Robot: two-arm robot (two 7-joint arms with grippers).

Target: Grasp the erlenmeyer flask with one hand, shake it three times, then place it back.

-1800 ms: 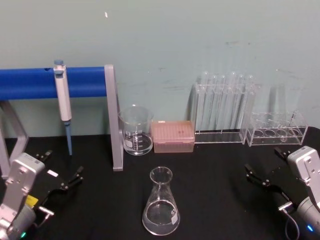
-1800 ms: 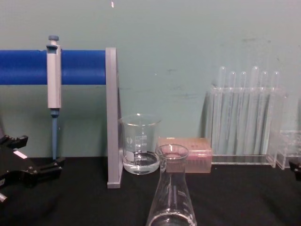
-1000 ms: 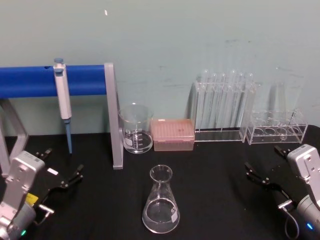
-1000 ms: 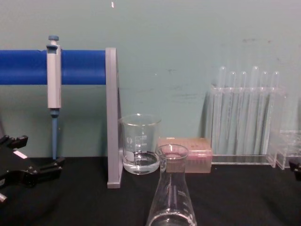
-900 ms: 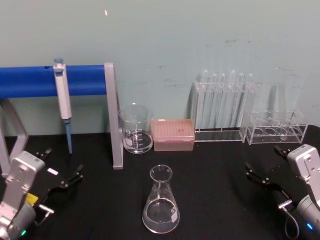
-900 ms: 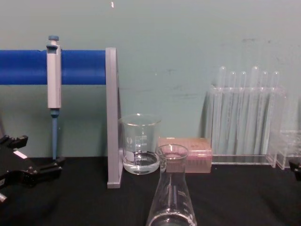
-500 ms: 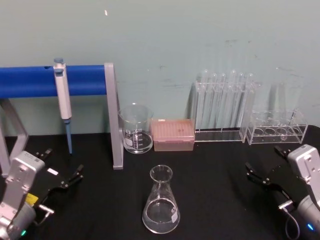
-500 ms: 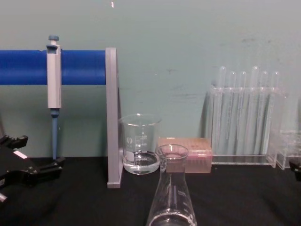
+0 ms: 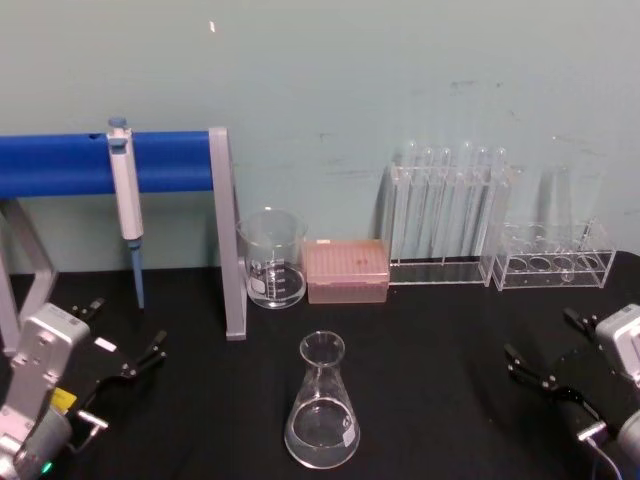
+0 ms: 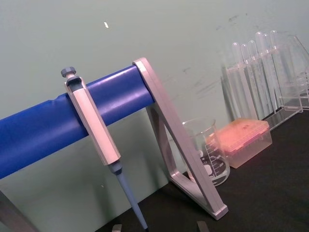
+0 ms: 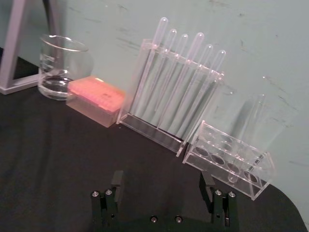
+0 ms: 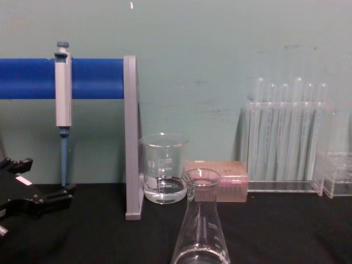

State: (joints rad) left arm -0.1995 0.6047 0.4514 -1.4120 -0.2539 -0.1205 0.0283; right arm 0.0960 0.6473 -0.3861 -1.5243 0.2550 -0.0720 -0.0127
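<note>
Head view first: the erlenmeyer flask [image 9: 322,415] stands upright on the black desk [image 9: 440,400], close to the front edge and about midway between the left and right sides. Nothing touches it, and it is free on all sides.

Over at the desk's front left corner sits the left gripper [image 9: 127,325], well above the surface and well apart from the flask. Its jaws are spread wide and hold nothing, and a small white label shows on the black body. At the front right corner is the right gripper [image 9: 541,334], also well clear of the flask. Right wrist view confirms it, with both black fingers [image 11: 117,180] set far apart and bare desk between them.

Along the back edge, a glass beaker [image 9: 272,260] stands just beside a pink tip box [image 9: 345,270]. Chest view shows a little clear liquid in the bottom of that beaker, with the flask's neck rising in front of the box. To the right of the box is a clear rack of tall test tubes [image 9: 445,215], then a lower clear rack [image 9: 548,262] near the back right corner. On the left, a blue bar stand [image 9: 60,165] with a grey upright carries a pipette [image 9: 126,195], which hangs tip down.
</note>
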